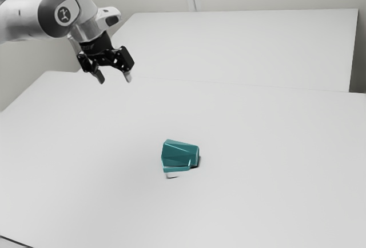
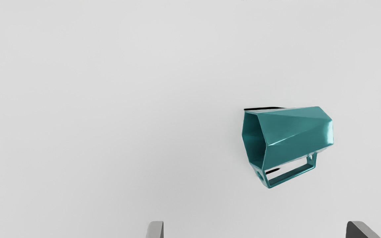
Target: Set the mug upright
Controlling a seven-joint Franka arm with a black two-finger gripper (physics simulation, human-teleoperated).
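Note:
High above the table, toward the exterior view's upper left, my gripper [image 1: 114, 79] hangs with its two fingers apart and nothing between them. A teal faceted mug [image 1: 180, 154] lies on its side on the table, well below the gripper and farther to the exterior view's right. In the wrist view the mug [image 2: 296, 132] shows its open mouth and, along one side, its angular handle. The fingertips of my gripper [image 2: 255, 229] stand wide apart, not touching the mug.
The white table [image 1: 274, 202] extends around the mug on all sides. Behind it stands a large white surface [image 1: 240, 48] with a vertical edge at the exterior view's right. A dark thin line [image 1: 14, 241] crosses the exterior view's lower left corner.

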